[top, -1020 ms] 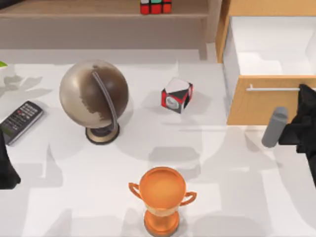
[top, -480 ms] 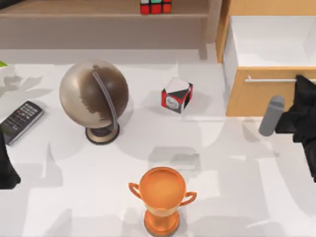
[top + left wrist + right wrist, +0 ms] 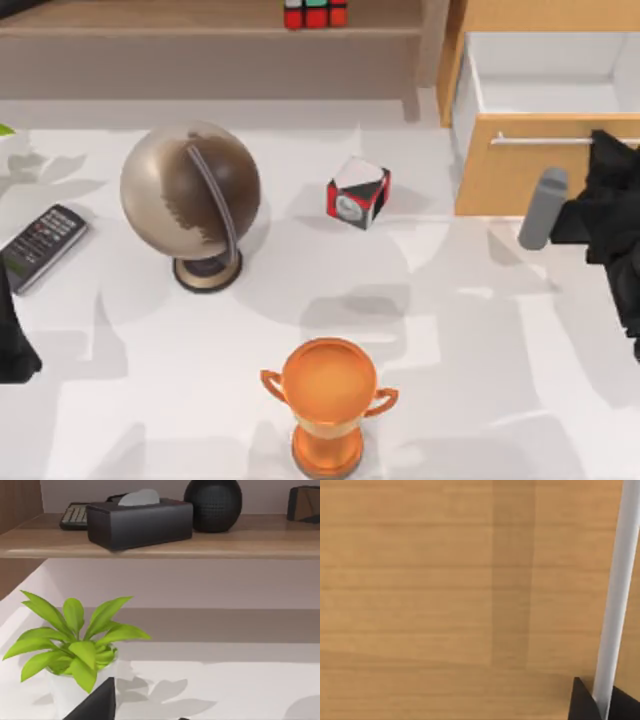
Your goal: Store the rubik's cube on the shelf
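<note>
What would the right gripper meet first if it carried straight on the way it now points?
Most likely the drawer front of the cabinet: the right gripper is at the silver bar handle, facing that wooden panel. How near the panel is remains unclear.

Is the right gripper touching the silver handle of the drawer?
Touching: in the right wrist view the right gripper has its dark fingers on either side of the silver handle.

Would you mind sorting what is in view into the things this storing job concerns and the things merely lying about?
Job:
- rubik's cube, already on the shelf
- right gripper, at the drawer cabinet's handle

Lying about:
- globe
- dial cube
- trophy
- remote
- plant
- tissue box
</note>
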